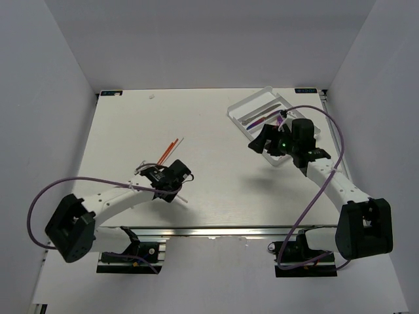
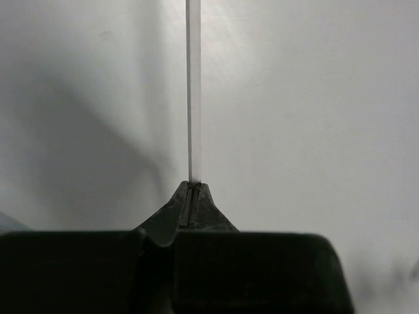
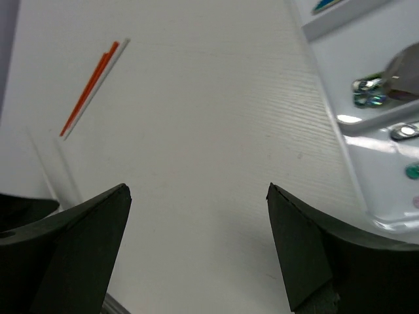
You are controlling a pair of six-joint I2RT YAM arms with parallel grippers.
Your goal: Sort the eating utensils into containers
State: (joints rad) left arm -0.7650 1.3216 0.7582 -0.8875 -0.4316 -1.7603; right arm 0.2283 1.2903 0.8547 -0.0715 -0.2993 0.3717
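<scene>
Overhead, the left gripper (image 1: 174, 176) sits mid-table, well apart from the cutlery tray (image 1: 249, 99); left wrist: it pinches a thin pale stick (image 2: 194, 91), so a carry to the tray likely comes next; right wrist: the right gripper (image 3: 198, 196) hangs spread beside the tray.

the tray (image 1: 247, 101) is white, some utensils (image 1: 169, 150) red-orange, another utensil (image 2: 194, 91) translucent white, the left pincer (image 2: 191, 190) black.

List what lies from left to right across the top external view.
In order: left arm's base → orange sticks → white tray → right arm's base. Skipped: left pincer, shut on a clear stick, overlaps the orange sticks; open right pincer overlaps the tray.
</scene>
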